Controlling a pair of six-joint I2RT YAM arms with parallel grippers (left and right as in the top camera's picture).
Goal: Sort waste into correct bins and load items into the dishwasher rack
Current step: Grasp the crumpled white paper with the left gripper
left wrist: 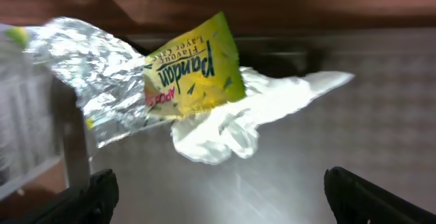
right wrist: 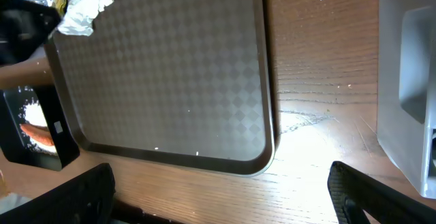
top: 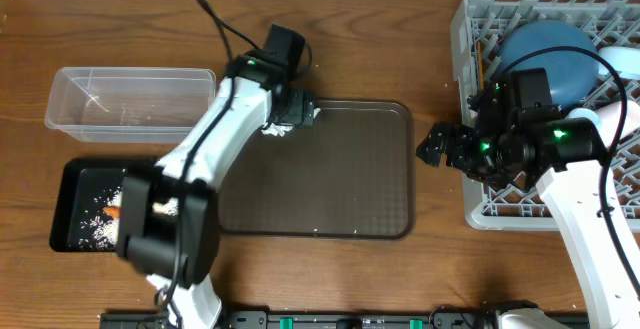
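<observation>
**Food scraps sorted, dishes mostly racked, paper waste not yet binned**

I am looking at the black tray (top: 70,174) on the left. The rice grains (top: 95,227) and the carrot (top: 112,207) are lying inside it, so I am judging this part of the sorting as done. In the clear tub (top: 130,99) next to it I am seeing nothing of the waste.

The dark-blue bowl (top: 545,49) is sitting in the dishwasher rack (top: 490,214), with the light-blue bowl (top: 625,64) beside it. Something thin is leaning at the rack's left wall, maybe the chopsticks, but I cannot tell. I am not finding the cup; the right arm is covering that area.

The wrapper (left wrist: 170,81) and the tissue (left wrist: 225,125) are lying on the far-left corner of the brown serving tray (top: 330,189), touching each other. The left gripper (left wrist: 219,183) is hanging just above them, fingers spread wide and pinching nothing. The right gripper (right wrist: 219,176) is also spread and empty, hovering between the serving tray and the rack.
</observation>
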